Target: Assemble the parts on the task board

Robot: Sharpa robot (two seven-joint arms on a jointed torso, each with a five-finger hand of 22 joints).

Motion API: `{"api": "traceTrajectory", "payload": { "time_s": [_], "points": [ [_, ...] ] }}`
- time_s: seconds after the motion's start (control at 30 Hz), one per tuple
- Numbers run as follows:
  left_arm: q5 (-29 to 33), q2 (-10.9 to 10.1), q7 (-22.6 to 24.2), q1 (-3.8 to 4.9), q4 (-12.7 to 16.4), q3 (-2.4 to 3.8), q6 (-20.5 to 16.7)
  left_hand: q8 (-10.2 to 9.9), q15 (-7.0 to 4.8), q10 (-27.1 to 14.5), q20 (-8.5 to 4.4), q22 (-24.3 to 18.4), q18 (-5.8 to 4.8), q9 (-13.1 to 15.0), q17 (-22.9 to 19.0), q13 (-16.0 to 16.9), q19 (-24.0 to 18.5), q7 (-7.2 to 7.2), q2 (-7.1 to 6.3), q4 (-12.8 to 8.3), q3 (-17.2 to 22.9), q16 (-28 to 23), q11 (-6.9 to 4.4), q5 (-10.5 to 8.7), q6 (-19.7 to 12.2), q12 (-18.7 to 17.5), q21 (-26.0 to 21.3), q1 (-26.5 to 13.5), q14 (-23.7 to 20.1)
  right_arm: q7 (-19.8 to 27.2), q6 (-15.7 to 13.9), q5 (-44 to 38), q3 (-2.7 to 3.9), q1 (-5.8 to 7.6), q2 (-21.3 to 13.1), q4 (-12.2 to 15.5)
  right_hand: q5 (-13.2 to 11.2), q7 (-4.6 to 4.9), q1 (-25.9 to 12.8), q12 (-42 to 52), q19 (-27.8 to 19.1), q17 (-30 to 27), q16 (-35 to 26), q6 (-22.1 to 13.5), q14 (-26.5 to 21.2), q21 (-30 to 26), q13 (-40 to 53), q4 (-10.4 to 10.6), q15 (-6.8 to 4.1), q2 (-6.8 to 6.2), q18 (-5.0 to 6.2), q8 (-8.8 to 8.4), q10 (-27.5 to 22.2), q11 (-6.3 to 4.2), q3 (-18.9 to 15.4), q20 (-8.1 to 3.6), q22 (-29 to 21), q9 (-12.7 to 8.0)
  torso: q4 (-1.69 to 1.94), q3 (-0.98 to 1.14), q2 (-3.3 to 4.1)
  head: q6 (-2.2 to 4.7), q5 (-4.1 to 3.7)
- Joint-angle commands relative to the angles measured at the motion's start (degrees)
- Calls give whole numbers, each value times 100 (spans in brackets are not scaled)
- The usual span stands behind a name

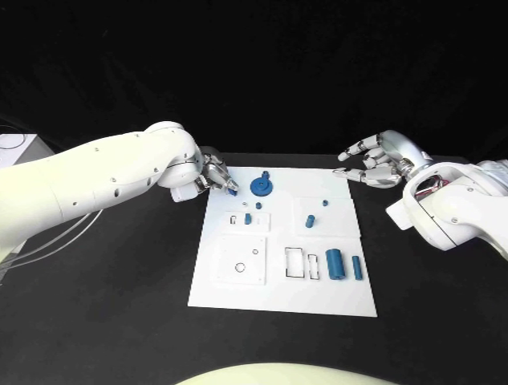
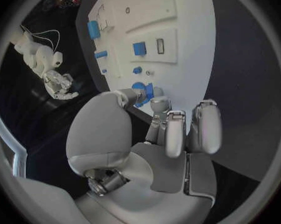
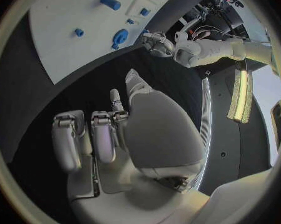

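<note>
Black tabletop and dark surroundings frame the white task board (image 1: pixel 284 298), which lies in the middle of the table between the two arms. Near its far edge sits a blue wheel-shaped part (image 1: pixel 263 188) with a small upright piece on it; whether it is fully seated I cannot tell. Closer in, a few small blue pegs (image 1: pixel 309 220) stand or lie about the board's middle, and two blue cylinders (image 1: pixel 344 265) lie loose beside an outlined rectangular slot (image 1: pixel 294 263). A square plate with a round hole (image 1: pixel 241 259) looks unfilled. By that showing the job seems early to midway: most pieces still wait for their places. The left hand (image 1: pixel 216 178) hovers at the board's far left corner, just beside the wheel-shaped part, fingers partly curled and close together; a small blue piece is held in its fingertips. The right hand (image 1: pixel 373 160) hangs off the board's far right corner, fingers spread and empty.
</note>
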Motion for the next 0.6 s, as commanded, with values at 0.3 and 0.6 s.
{"api": "traceTrajectory", "payload": {
  "time_s": [0.3, 0.6],
  "points": [
    [-694, -422, -29, -12, 918, -75, -762, 131, -108, 152, -66, 432, -66, 173, 1510, 68, 114, -80, -84, -1056, 1072, 25, -66, 443, 133, 48, 71, -254, 608, 58, 89, -23, 1, -3, -16, -7, 28, -15, -64, -18, 600, 1308, -23, -29, 557, 12, 1111, 21, -17, -2, -83, 40, 171, -4, 9, -25, 1505, -3, 42, 14, -31, -49, 28],
    [-1302, -573, -67, -83, 1355, -294, -1094, 150, -118, 196, -76, 466, -75, 188, 1510, 110, 141, -93, -89, -1083, 1094, 25, -78, 483, 155, 78, 92, -278, 608, 82, 86, -22, -1, -5, -3, -34, 28, -15, -64, -18, 600, 1308, -23, -29, 557, 12, 1111, 21, -17, -2, -83, 40, 171, -4, 9, -25, 1505, -3, 44, 15, -32, -82, 40]
  ]
}}
